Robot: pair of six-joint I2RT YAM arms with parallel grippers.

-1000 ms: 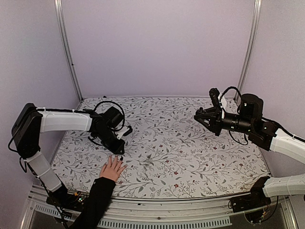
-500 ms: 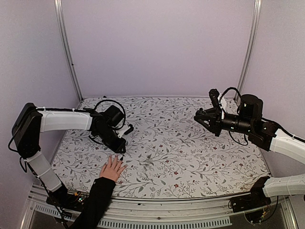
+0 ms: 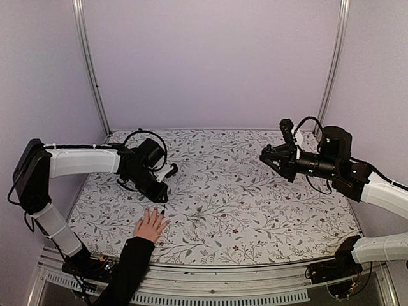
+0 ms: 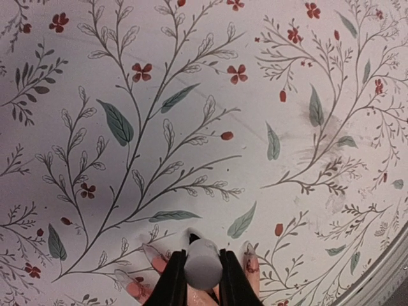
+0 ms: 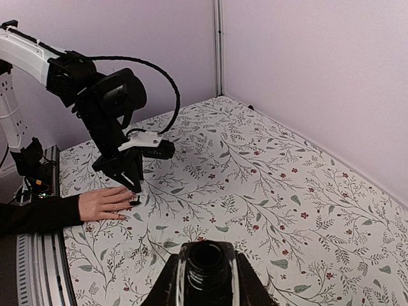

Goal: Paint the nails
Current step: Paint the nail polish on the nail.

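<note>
left gripper: pinching narrow around the white cap, hanging right over the fingertips of the hand
nails: lying at the near-left of the table, fingers spread flat, tips pointing away from the black sleeve; maybe showing dark polish on a couple, too tiny for saying which
brush tip: hiding under the cap in the wrist view, so not telling whether touching a nail or floating above it
right gripper: clamping the open bottle, parking it up off the table, well apart on the far right
worry 1: smearing polish onto skin instead of nail, probably from aiming at such a small target with the cap blocking the view
worry 2: pushing down too hard and jabbing a finger, from guessing at brush height
worry 3: hand twitching or sliding mid-stroke, dragging a dark streak onto the floral cloth
worry 4: bottle tipping while idling out there and dripping; not managing to call its angle from these views
worry 5: cap slipping in that pinch under a sideways stroke, throwing the brush off line
</note>
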